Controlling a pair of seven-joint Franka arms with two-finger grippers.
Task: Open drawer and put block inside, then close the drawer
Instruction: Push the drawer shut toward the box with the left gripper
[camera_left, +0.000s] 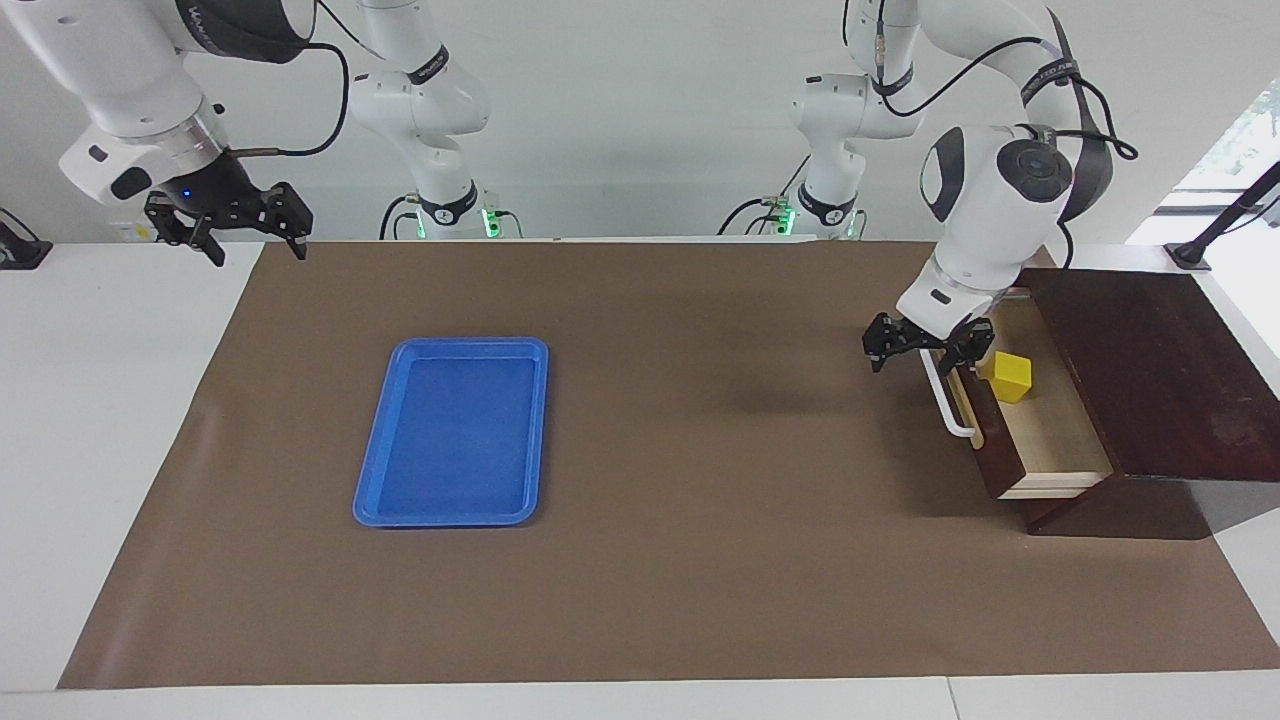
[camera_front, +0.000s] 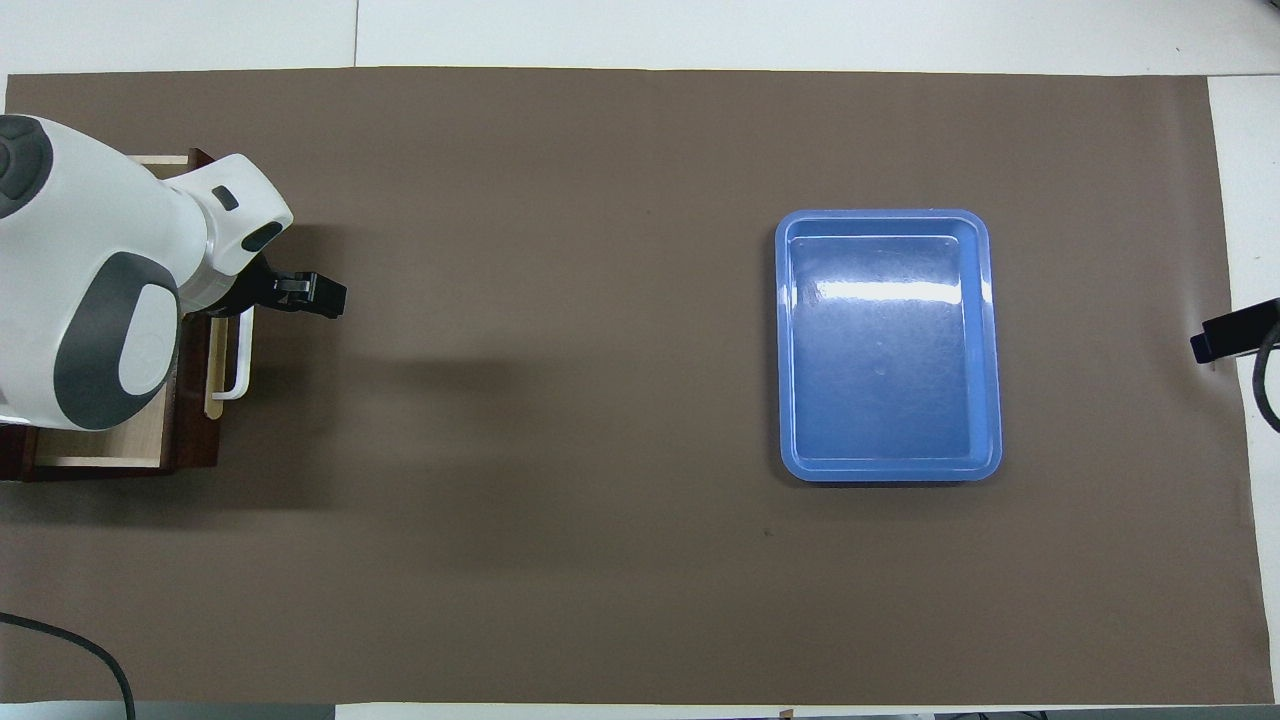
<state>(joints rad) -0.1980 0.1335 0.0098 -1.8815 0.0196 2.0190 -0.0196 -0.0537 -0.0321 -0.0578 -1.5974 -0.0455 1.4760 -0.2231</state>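
A white desk (camera_left: 100, 420) carried a wide brown mat (camera_left: 700, 560) covering most of its top. On the mat lay a blue tray (camera_left: 455, 432) (toward the right arm's end) and a dark wooden box (camera_left: 1150, 390) at the left arm's end, its drawer (camera_left: 1050, 440) pulled out.
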